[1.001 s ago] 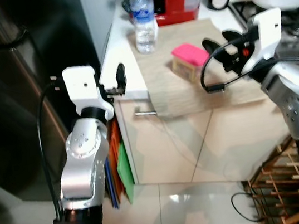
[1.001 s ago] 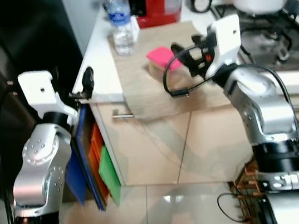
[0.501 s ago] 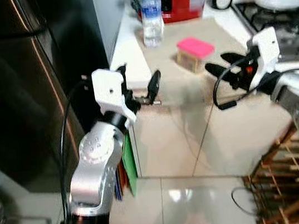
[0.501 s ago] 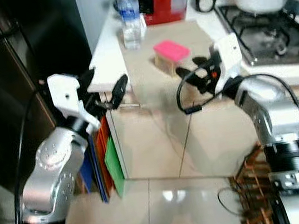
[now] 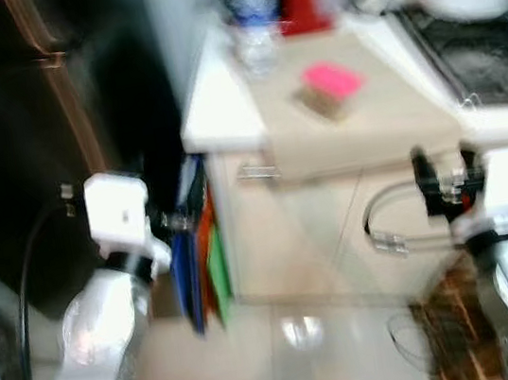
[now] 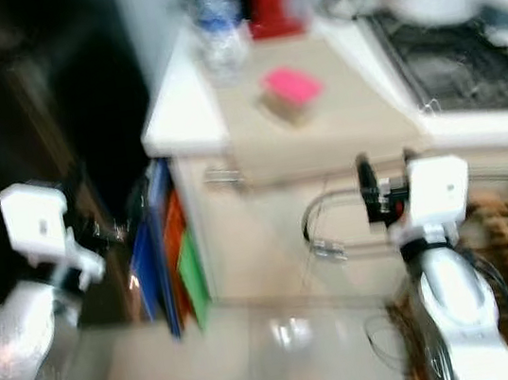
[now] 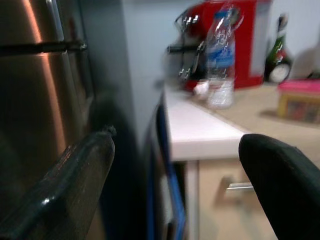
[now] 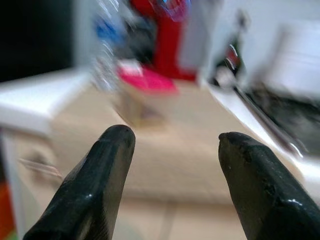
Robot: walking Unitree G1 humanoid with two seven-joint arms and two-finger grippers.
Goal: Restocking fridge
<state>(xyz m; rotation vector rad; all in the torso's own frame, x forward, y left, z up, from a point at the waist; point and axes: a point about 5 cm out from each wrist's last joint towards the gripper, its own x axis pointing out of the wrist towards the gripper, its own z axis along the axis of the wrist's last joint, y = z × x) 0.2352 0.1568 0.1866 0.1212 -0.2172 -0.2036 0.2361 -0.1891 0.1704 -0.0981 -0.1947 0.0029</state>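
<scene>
Both hands are empty, fingers spread: left hand faces the fridge door at 9 o'clock; right hand faces the worktop, bottle at 12, presumably awaiting restocking.

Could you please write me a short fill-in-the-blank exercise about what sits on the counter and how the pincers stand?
1. The box on the counter has a ____ lid.
2. The bottle stands in front of a ____ appliance.
3. The left pincer is ____ and holds nothing.
4. The right pincer is ____ too.

Missing words: pink; red; open; open
</scene>
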